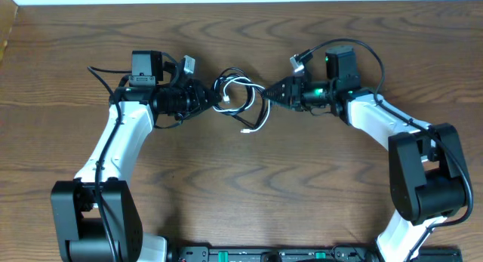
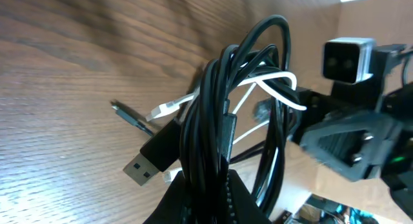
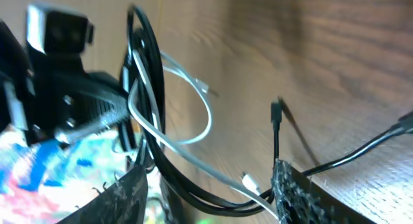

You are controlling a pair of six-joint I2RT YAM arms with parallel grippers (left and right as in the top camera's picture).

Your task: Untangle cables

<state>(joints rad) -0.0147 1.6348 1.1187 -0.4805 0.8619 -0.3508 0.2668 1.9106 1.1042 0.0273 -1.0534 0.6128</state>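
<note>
Above the middle of the table, a bit toward the far side, the black cable and white cable hang in one knotted clump between the two claws. The left claw is pinched tight on the black coils, with a USB plug poking out beside it. The right claw is spread wide at the clump's right edge, strands running between its fingers, gripping nothing.
</note>
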